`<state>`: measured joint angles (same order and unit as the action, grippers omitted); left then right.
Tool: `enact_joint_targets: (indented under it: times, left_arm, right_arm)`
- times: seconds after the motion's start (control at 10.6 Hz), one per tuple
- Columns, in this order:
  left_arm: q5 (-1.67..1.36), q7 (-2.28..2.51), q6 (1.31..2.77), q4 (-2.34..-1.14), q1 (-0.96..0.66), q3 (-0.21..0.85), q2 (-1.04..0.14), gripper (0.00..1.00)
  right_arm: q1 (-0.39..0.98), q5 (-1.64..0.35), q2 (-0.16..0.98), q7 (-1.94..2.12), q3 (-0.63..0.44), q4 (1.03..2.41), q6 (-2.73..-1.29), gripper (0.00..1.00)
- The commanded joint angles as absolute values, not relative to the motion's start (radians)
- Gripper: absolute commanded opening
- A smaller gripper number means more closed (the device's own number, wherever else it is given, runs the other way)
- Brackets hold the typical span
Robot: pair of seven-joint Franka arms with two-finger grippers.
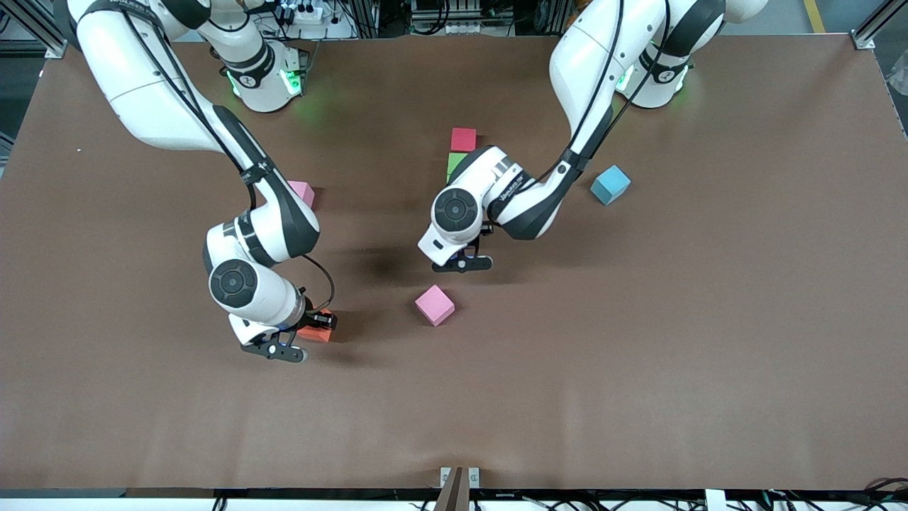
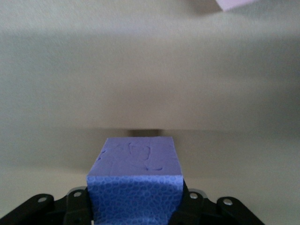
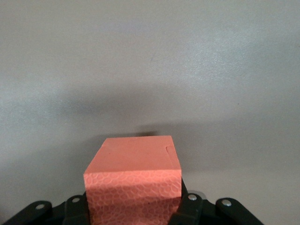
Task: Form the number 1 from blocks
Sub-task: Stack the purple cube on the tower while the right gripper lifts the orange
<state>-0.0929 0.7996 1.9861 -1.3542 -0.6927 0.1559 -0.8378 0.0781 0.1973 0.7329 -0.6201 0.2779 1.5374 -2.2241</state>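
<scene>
Foam cubes – purple block (image 2: 135, 185), orange block (image 3: 133, 180)

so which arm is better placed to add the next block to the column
Left, probably. Its claw grips the purple block close to the red block and green block. The right claw grips the orange block toward the right arm's end.

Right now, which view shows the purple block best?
The left wrist view: the purple block fills the foreground, clamped in the left gripper, top face and foam texture plain. In the front view the arm's wrist hides it. The right wrist view shows only the orange block.
</scene>
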Motion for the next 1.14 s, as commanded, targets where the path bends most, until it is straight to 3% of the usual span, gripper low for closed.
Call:
enact_joint_targets:
  times: [0.0, 0.66, 0.76, 0.85, 1.04]
  left_arm:
    - [-0.063, 0.795, 2.083, -1.511, -0.689, 0.190, -0.755, 0.00]
    - [-0.038, 0.816, 2.140, -1.566, -0.684, 0.219, -0.745, 0.00]
    - [-0.038, 0.833, 2.140, -1.565, -0.684, 0.221, -0.747, 0.67]
    - [-0.037, 0.860, 2.140, -1.562, -0.684, 0.222, -0.747, 1.00]
    - [-0.037, 0.867, 2.140, -1.562, -0.680, 0.230, -0.746, 1.00]
  right_arm:
    - [0.081, 0.207, 0.715, -0.615, 0.282, 1.545, -2.210, 0.00]
    - [0.101, 0.207, 0.715, -0.620, 0.282, 1.546, -2.203, 0.00]
    - [0.107, 0.207, 0.715, -0.623, 0.282, 1.546, -2.200, 0.00]
    - [0.115, 0.207, 0.715, -0.624, 0.282, 1.546, -2.194, 0.00]
    - [0.133, 0.207, 0.701, -0.623, 0.279, 1.552, -2.192, 0.00]
